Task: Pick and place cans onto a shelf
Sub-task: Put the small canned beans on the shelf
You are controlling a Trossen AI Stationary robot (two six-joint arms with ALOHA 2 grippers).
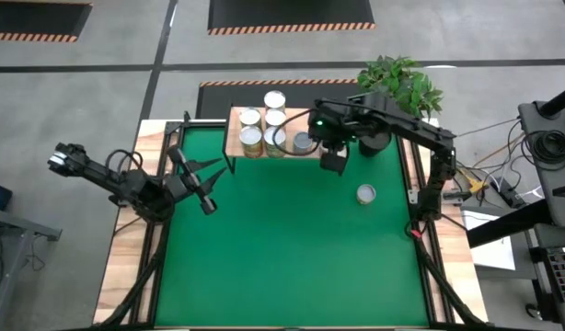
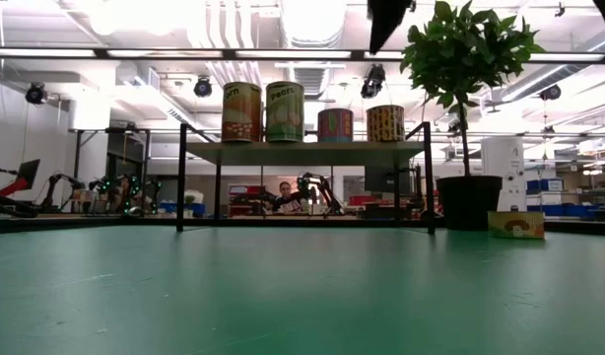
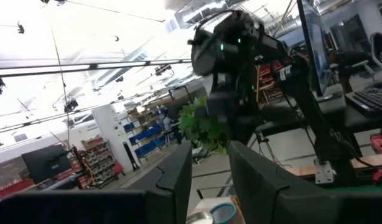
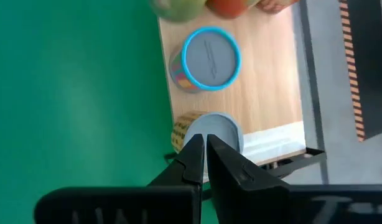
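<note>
Green table [image 1: 282,257] under my cameras. Shelf [image 1: 235,138] at far edge: seven cans [image 1: 275,118] upright, axes vertical, lids up. Eighth can [image 1: 366,194] upright on table, well apart from shelf, right side. My right gripper [image 4: 204,155] above shelf's end can [image 4: 211,132], fingers pinched together, holding nothing. My left gripper [image 1: 205,188] over table's left side, jaws narrow, empty.

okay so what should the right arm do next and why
Probably swing toward the lone can on the green table and open. The right tool is shut and empty above the shelf, where other cans already stand.
</note>
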